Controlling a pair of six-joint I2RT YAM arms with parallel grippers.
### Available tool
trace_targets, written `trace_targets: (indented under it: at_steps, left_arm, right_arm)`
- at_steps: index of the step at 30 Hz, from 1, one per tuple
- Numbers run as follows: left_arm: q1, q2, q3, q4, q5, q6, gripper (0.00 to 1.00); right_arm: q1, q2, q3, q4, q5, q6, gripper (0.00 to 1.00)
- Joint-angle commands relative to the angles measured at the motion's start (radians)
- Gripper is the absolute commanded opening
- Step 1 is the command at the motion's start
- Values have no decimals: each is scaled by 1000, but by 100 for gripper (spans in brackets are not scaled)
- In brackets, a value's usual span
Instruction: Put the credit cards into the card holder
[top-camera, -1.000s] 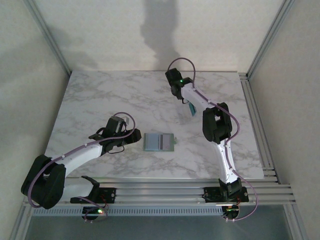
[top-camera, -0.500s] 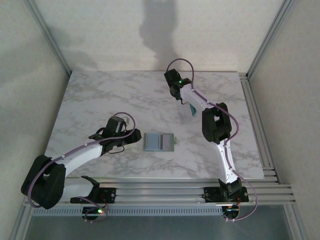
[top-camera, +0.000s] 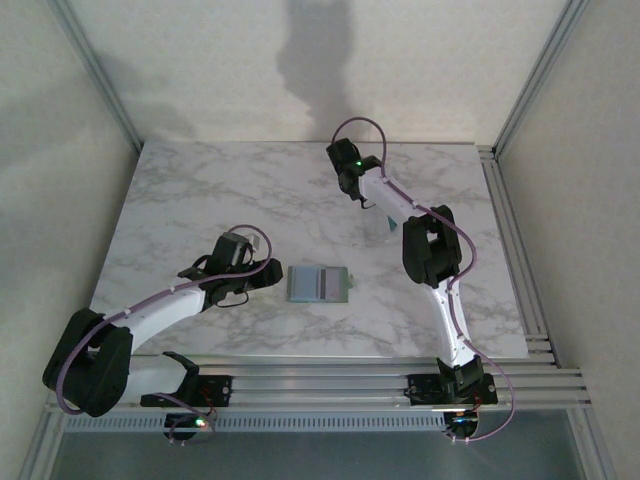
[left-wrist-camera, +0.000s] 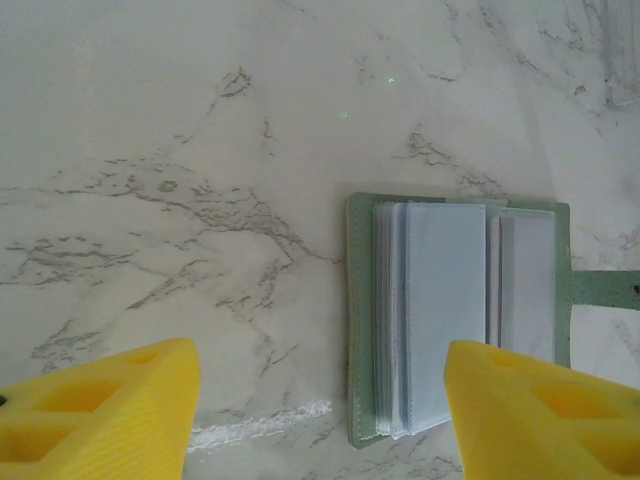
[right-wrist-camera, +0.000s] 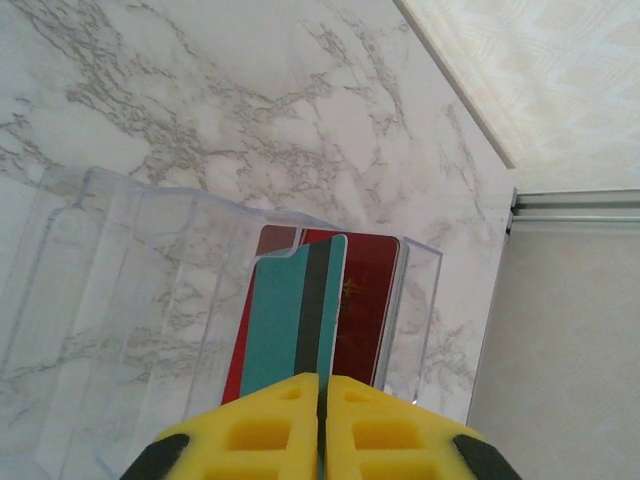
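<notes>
Pinching the teal card (right-wrist-camera: 290, 320) by its near end in the right gripper (right-wrist-camera: 322, 400), long axis straight ahead. Parking the left gripper (left-wrist-camera: 320, 400), spread wide, right next to the open card holder (left-wrist-camera: 455, 310) tho.

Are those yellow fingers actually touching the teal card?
Touching. The right wrist view shows the right gripper shut on the teal card, pinching its lower edge.
</notes>
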Motion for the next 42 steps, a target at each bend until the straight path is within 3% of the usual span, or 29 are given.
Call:
trace_targets:
  at_steps: [1,12,25,42]
  left_arm:
    - [7,6,15,-13,0,30,65]
    - [7,39,24,2,29,31,65]
    - [7,85,53,17,62,28,64]
    - [7,119,69,17,66,36,64]
  right_arm:
    - [6,10,54,-71,-38,46,7]
    - [-25,62,164,-243,-180,183,0]
    - [-77,86,253,-366,-267,275,0]
    - [-89,156,328,-441,-244,288,7]
